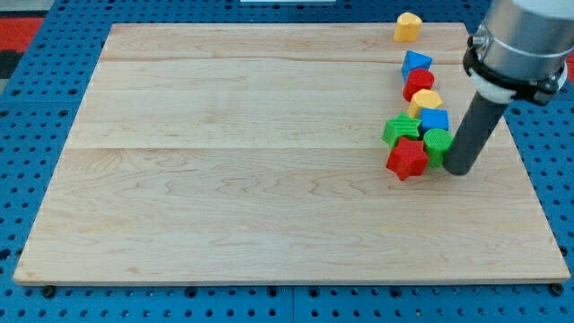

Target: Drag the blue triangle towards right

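Note:
The blue triangle lies near the view's top right, at the top of a column of touching blocks. Below it come a red block, a yellow block, a blue cube, a green star-like block, a green round block and a red star. My tip rests on the board just right of the green round block, touching or almost touching it. It is well below the blue triangle.
A yellow block stands alone near the board's top edge, above the blue triangle. The wooden board lies on a blue pegboard table. The arm's grey body hangs over the view's top right corner.

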